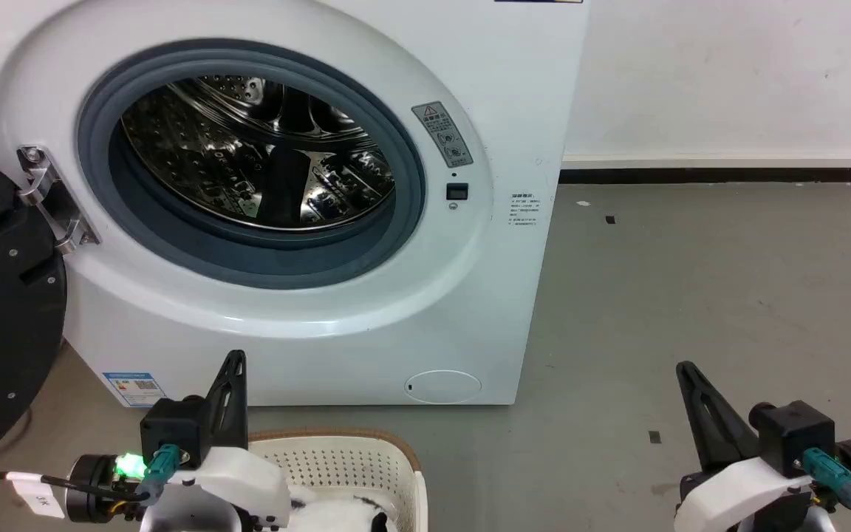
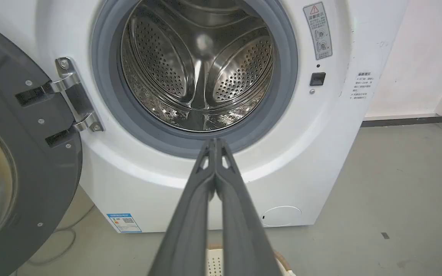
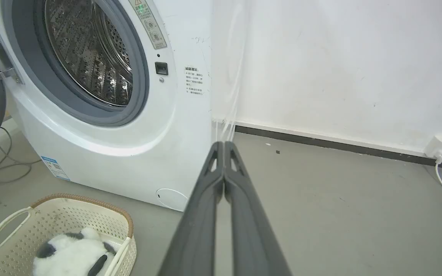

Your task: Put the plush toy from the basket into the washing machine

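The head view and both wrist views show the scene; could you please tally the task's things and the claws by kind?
Washing machine: 1
Basket: 1
Plush toy: 1
Claws: 2 (left claw, right claw)
Total: 5

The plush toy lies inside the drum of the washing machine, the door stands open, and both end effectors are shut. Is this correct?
No. The plush toy lies in the basket on the floor, not in the drum; the right wrist view shows it. The rest holds: the door stands open, and the left end effector and the right end effector are shut.
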Controlling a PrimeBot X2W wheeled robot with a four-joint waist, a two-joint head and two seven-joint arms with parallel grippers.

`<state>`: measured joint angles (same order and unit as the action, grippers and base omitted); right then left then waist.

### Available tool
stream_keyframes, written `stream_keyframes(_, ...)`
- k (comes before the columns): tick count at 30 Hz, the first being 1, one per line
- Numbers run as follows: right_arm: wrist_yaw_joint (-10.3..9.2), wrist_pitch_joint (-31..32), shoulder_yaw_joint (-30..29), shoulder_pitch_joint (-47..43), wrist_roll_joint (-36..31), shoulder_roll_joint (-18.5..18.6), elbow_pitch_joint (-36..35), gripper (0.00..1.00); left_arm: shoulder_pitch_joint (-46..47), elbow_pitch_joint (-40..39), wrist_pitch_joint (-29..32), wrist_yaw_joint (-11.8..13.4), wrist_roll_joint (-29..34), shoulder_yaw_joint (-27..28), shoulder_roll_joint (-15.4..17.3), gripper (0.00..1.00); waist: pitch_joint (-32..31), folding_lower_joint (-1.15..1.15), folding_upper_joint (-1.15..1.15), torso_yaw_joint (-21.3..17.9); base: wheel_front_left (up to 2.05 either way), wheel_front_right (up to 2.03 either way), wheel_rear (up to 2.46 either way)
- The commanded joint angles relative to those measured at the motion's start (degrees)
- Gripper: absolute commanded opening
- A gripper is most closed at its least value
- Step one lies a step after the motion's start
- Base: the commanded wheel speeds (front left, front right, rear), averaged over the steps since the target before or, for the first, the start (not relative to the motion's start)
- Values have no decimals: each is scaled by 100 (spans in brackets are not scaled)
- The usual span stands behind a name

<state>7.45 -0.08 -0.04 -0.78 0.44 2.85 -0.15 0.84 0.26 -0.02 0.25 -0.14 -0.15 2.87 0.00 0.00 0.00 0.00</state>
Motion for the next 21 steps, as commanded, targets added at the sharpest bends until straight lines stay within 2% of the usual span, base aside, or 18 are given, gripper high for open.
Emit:
stream_keyframes(1,3,8,4,78,-44,3,15,0,-84,-26,2,-25,14,15,0,0,0,0,0,0,0,0,0)
stream_keyframes(20,3,8,4,78,-44,3,15,0,-84,-26,2,-25,14,15,0,0,0,0,0,0,0,0,0)
stream_keyframes(21,0,-1,0,0,0,0,0,100,0,0,0,0,0,0,0,100,0,0,0,0,0,0,0)
